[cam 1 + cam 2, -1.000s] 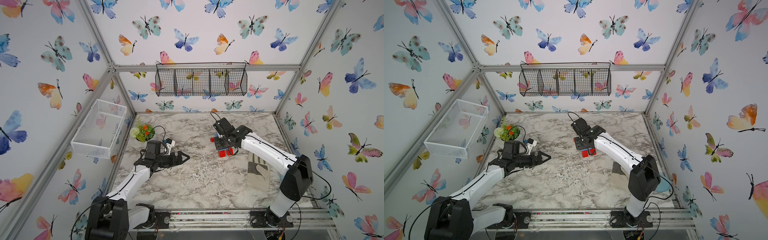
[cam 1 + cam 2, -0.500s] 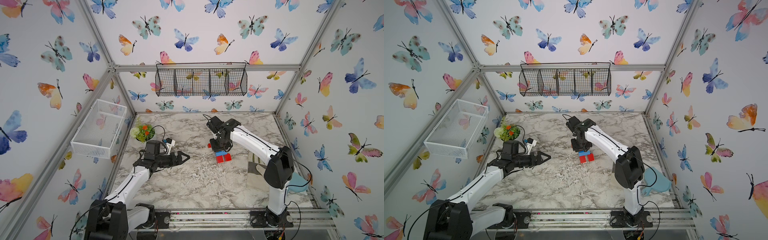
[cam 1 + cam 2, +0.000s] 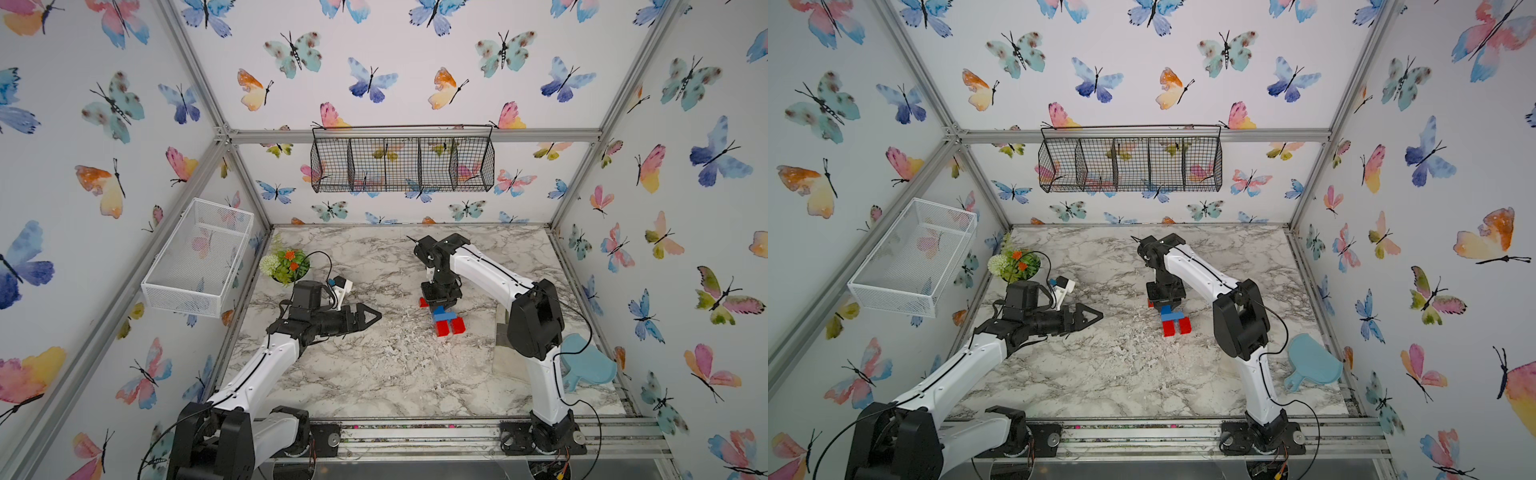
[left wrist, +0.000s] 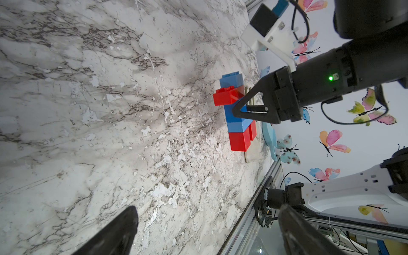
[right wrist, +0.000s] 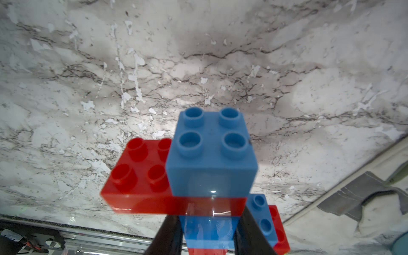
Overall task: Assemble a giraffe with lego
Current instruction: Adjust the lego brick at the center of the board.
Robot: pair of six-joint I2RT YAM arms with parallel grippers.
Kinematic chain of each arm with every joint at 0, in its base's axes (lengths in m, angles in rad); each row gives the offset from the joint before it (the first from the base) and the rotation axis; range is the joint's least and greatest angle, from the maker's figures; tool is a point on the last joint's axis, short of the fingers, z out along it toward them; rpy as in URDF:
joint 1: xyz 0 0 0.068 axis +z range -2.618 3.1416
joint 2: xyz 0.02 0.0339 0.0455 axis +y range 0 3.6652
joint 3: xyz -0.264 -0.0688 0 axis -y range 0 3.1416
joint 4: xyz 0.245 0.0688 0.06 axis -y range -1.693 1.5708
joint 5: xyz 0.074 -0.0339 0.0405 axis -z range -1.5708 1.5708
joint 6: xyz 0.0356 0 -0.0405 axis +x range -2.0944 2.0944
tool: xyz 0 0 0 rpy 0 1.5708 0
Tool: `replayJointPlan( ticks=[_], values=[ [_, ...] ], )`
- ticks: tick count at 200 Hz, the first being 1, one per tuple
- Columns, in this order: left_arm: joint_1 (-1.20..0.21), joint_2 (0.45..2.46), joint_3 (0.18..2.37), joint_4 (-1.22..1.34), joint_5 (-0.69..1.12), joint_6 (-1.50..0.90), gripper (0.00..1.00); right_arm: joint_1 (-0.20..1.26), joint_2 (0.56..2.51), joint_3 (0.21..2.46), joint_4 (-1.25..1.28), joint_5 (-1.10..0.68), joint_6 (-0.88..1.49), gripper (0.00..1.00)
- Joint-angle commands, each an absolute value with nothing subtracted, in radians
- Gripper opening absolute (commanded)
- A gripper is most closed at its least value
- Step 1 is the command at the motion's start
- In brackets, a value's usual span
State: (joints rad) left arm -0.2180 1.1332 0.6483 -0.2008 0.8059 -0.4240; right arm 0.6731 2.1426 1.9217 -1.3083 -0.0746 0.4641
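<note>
Right gripper (image 5: 207, 234): it is reaching down over the middle of the marble table (image 3: 374, 374), its fingers clamping together on the blue neck of the giraffe (image 3: 444, 320).
Giraffe: it is held tipped over in the right gripper, legs toward the front, with two red legs (image 4: 240, 141) at the base, a blue body next to them, then the long red head (image 5: 141, 176) sticking out to one side of the claw, and a blue square brick (image 5: 212, 152) beyond it.
Grip point: in the right wrist view the dark fingers (image 5: 170, 236) are flanking the blue brick just below the red head, touching it on both sides.
Left gripper (image 3: 370, 318): it is hovering over the table well apart from the giraffe, pointing toward it, with its jaws standing apart and holding nothing.
Potted plant (image 3: 286, 264): it is sitting behind the left gripper, near the table's far left corner.
Blue dish (image 3: 1312, 365): it is lying at the table edge beside the right arm's base, well away from the claw.
</note>
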Motion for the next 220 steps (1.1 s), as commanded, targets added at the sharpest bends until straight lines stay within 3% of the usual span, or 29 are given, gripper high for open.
replayJointPlan(
  ticks=[1, 220],
  values=[
    [-0.222, 1.111, 0.638, -0.212, 0.831, -0.420, 0.98, 0.672, 2.166, 1.950, -1.371, -0.103, 0.481, 0.31],
    [-0.222, 1.078, 0.625, -0.233, 0.833, -0.404, 0.98, 0.622, 2.391, 2.144, -1.371, -0.138, 0.565, 0.34]
  ],
)
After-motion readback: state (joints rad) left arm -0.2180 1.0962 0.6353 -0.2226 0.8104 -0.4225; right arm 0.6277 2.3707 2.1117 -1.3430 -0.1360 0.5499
